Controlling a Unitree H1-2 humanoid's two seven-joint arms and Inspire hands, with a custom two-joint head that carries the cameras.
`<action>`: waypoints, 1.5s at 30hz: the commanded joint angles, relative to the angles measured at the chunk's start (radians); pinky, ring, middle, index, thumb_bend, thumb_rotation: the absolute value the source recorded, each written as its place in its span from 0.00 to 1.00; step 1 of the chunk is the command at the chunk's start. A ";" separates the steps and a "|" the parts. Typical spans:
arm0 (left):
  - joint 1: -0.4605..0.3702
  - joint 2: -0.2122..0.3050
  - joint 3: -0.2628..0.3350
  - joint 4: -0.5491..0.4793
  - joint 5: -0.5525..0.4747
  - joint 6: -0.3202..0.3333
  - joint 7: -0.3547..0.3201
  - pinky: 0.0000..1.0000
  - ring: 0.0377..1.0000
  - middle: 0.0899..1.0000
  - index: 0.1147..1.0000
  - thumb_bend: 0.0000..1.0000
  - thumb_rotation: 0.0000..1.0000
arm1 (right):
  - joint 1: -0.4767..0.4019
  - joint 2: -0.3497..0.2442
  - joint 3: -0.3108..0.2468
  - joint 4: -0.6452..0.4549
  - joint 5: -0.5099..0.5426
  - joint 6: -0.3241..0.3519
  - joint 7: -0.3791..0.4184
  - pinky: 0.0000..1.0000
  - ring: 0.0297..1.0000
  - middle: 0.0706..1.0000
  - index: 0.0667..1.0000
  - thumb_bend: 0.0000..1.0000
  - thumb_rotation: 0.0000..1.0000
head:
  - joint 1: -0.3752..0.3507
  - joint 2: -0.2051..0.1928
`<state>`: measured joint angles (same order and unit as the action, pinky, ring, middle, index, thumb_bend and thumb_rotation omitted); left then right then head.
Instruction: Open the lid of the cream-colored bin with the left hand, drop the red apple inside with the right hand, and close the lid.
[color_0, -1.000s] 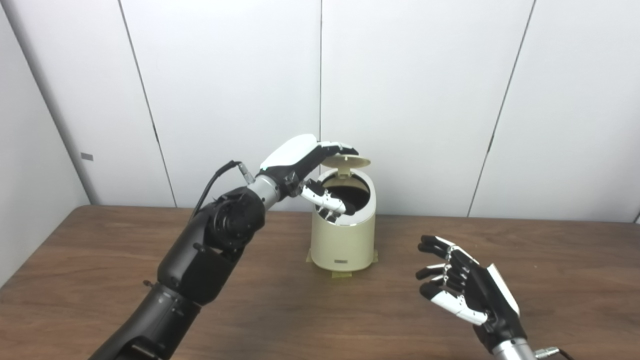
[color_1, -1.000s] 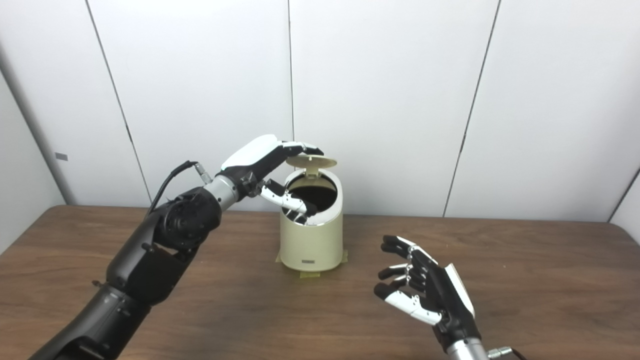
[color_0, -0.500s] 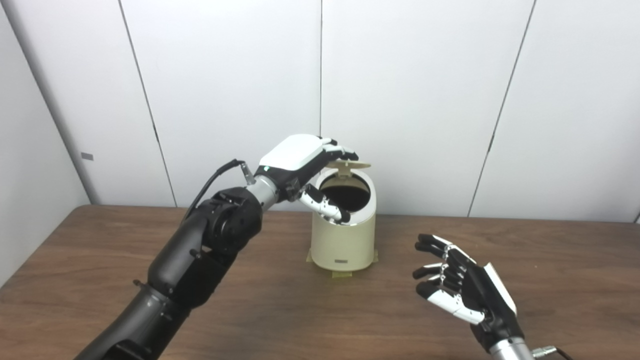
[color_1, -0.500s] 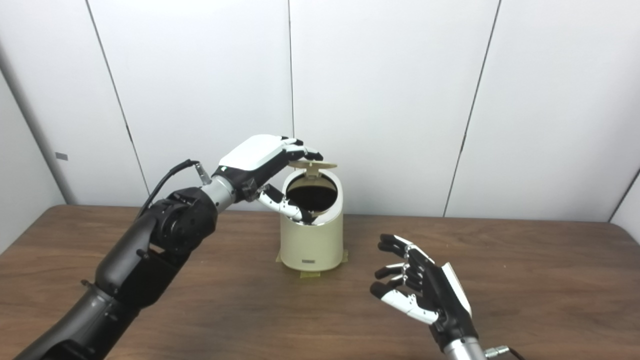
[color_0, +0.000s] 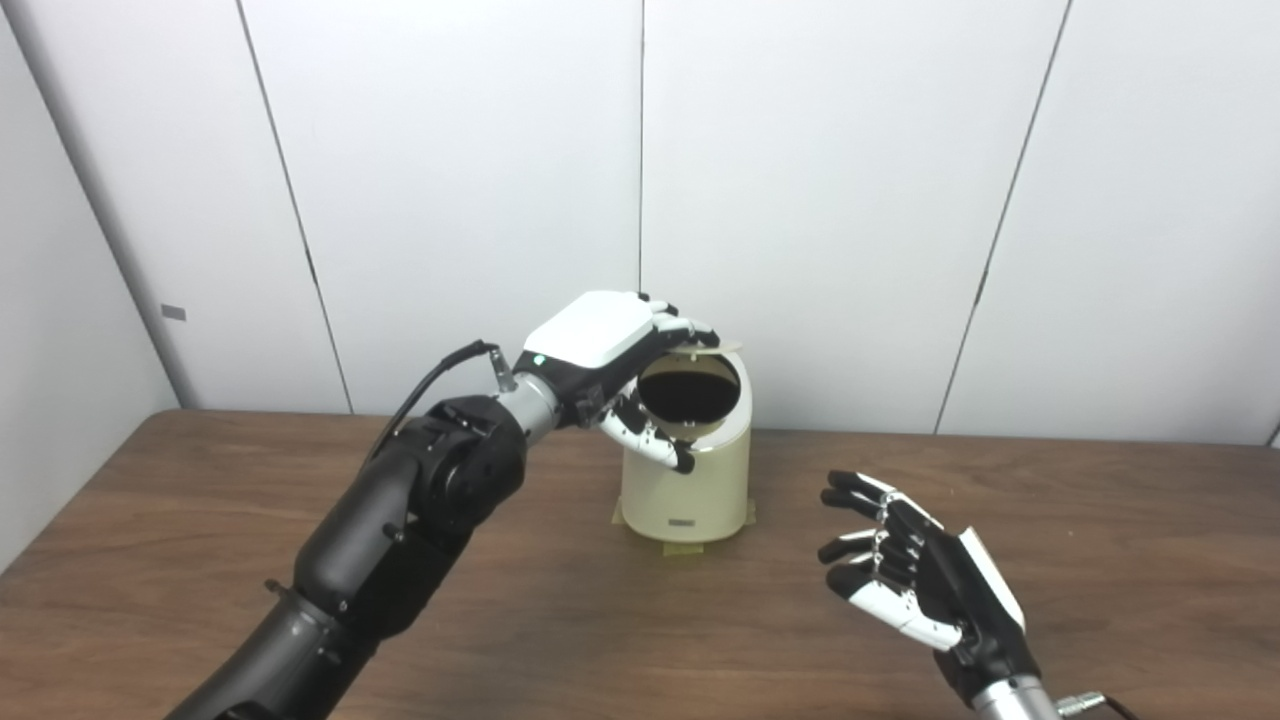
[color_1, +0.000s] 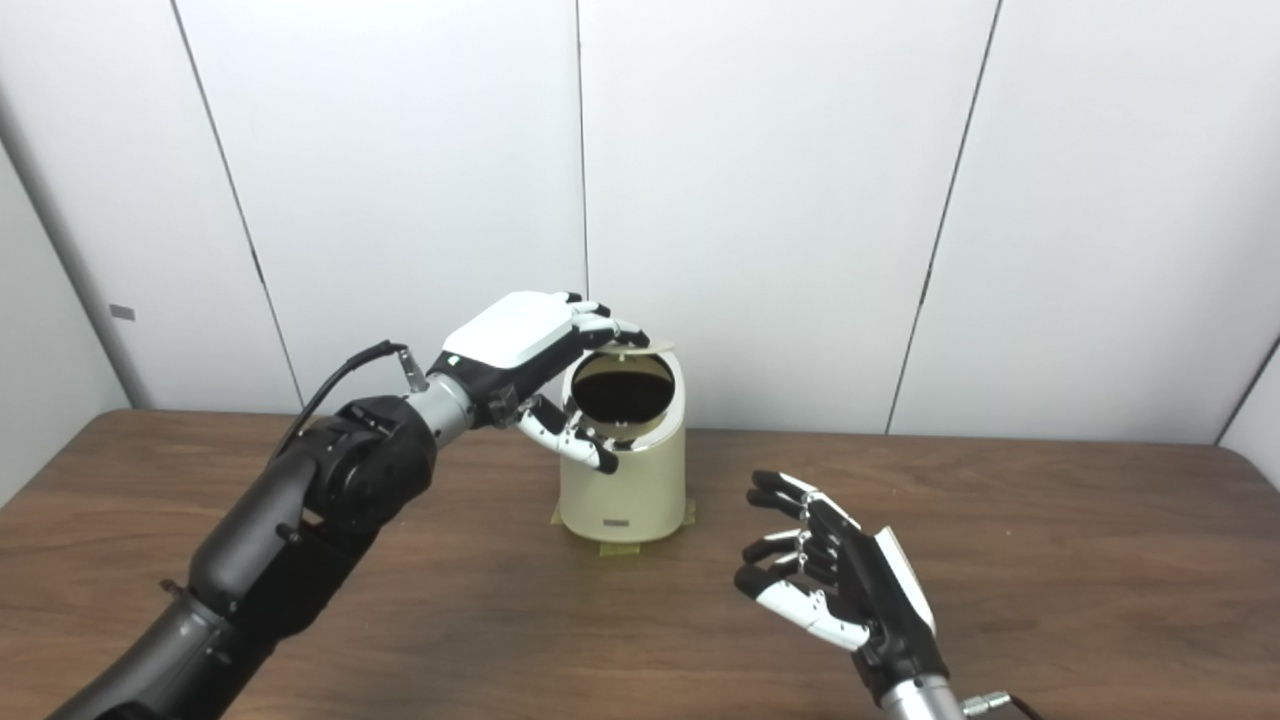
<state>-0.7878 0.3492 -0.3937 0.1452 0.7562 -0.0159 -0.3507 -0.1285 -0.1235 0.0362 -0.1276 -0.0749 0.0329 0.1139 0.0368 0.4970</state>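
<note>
One cream-colored bin (color_0: 686, 480) stands on the wooden table (color_0: 200, 560); my left hand (color_0: 610, 345) rests on its single lid (color_0: 712, 347), fingers curled over the edge. My right hand (color_0: 915, 580) hovers empty, fingers spread; the apple is unseen.

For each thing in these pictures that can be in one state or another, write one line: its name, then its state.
bin: upright on the table, mouth uncovered, inside too dark to see.
lid: partly raised, almost level above the rear rim.
left hand: fingers draped over the lid, thumb by the front rim.
right hand: open, empty, held above the table.
</note>
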 joint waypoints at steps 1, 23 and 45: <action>-0.049 0.026 0.008 -0.034 0.018 -0.018 0.012 1.00 0.93 0.84 0.83 0.89 0.32 | -0.032 -0.006 0.000 -0.035 0.000 -0.017 -0.001 0.44 0.57 0.77 0.79 0.86 0.54 | 0.001 0.001; 0.014 0.052 0.009 -0.126 0.091 -0.009 -0.035 1.00 0.92 0.83 0.82 0.94 0.37 | -0.036 -0.006 0.012 -0.047 -0.001 0.009 0.003 0.45 0.56 0.77 0.79 0.88 0.54 | 0.006 0.022; 0.110 0.022 -0.115 -0.025 0.219 -0.033 -0.024 1.00 1.00 0.93 0.91 0.93 0.36 | -0.045 0.002 0.018 -0.066 -0.023 0.022 -0.006 0.43 0.55 0.75 0.78 0.87 0.55 | -0.003 0.034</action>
<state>-0.6591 0.3736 -0.4890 0.1015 0.9564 -0.0528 -0.3281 -0.1317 -0.1210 0.0582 -0.1530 -0.0991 0.0723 0.1140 0.0337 0.5308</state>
